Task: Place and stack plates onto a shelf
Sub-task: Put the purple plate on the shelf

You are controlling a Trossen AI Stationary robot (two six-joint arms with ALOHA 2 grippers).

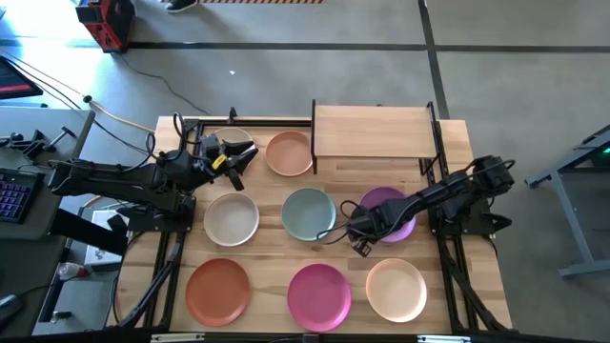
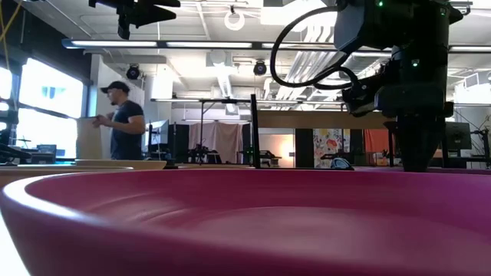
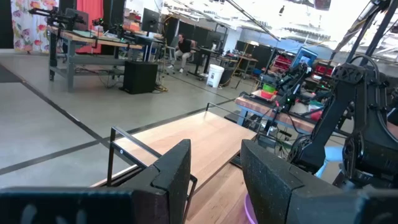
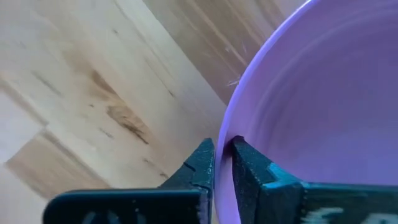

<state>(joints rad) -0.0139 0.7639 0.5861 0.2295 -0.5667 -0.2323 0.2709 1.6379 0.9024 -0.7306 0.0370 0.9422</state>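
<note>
Right gripper (image 4: 222,163): fingers pinched narrow on the rim of the purple plate (image 4: 311,106), one finger inside, one outside, plate lying on the worktop (image 4: 93,81).

Left gripper (image 3: 214,171): fingers apart, holding nothing, raised facing the shelf (image 1: 374,131).

Risk: an edge-only grip may let the plate tilt or slip when lifted; the neighbouring grey-teal plate (image 1: 307,211) could be nudged.

Writing: none legible.

robotics lab — workbenches (image 3: 93,43) | ceiling ducts (image 2: 222,77) | concrete floor (image 1: 286,76) | other robot rigs (image 3: 292,81)
</note>
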